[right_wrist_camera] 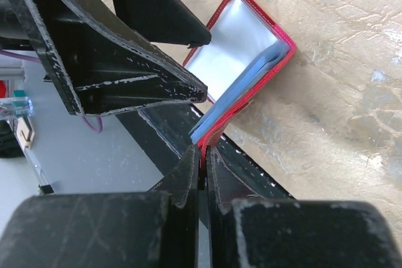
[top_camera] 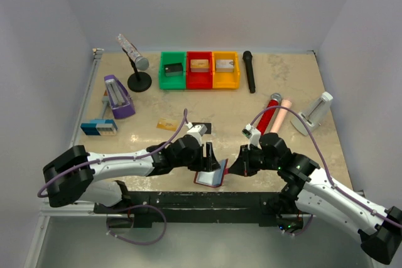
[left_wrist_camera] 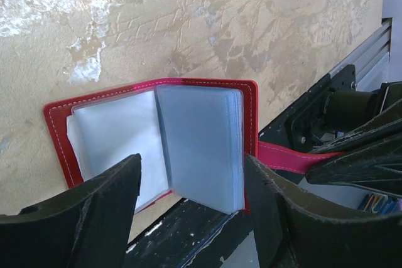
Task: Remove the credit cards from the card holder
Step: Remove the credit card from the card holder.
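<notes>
As R tool [right_wrist_camera: 202,152] pinches tab [left_wrist_camera: 289,158], stitched red card holder [left_wrist_camera: 157,142] bares plastic sleeves [left_wrist_camera: 204,149].

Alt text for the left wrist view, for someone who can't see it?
An open red wallet, pale blue clear pockets showing, is held above the table edge, framed by the open left hand. At right, the shut right hand pinches the wallet's red strap.

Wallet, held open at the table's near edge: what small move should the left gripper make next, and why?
Probably close the left gripper gently on the blue pockets. Its fingers stand open either side of that stack, and the right gripper pinches the strap of the wallet, steadying it. Whether a card is inside cannot be seen.
</notes>
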### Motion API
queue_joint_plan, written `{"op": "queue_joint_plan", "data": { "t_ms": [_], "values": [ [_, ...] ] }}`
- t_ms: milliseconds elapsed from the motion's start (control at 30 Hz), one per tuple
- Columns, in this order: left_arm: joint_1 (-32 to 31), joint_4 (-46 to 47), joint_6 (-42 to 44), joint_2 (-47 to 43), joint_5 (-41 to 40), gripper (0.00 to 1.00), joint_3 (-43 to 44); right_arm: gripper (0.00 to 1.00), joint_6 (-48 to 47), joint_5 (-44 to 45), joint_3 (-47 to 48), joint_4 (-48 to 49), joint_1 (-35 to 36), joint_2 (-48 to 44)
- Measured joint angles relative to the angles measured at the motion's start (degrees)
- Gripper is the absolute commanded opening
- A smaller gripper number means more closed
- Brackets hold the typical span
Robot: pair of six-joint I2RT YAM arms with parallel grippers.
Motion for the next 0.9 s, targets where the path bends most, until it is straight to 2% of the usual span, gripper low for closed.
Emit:
{"op": "queue_joint_plan", "data": {
  "t_ms": [600, 800, 900],
  "values": [
    [-0.52, 0.24, 0.22, 3.54, 0.92, 0.70, 0.11, 0.00, -0.44, 0.07, 0.00, -0.24, 0.00, 0.11],
    [-0.52, 0.17, 0.20, 2.27, 0.39, 0.73, 0.09, 0.00, -0.61, 0.39, 0.00, -0.39, 0.00, 0.07],
    [-0.55, -1.70, -0.02, -0.31, -2.60, 0.73, 0.09, 0.00, -0.79, 0.52, 0.00, -0.42, 0.00, 0.07]
  ]
}}
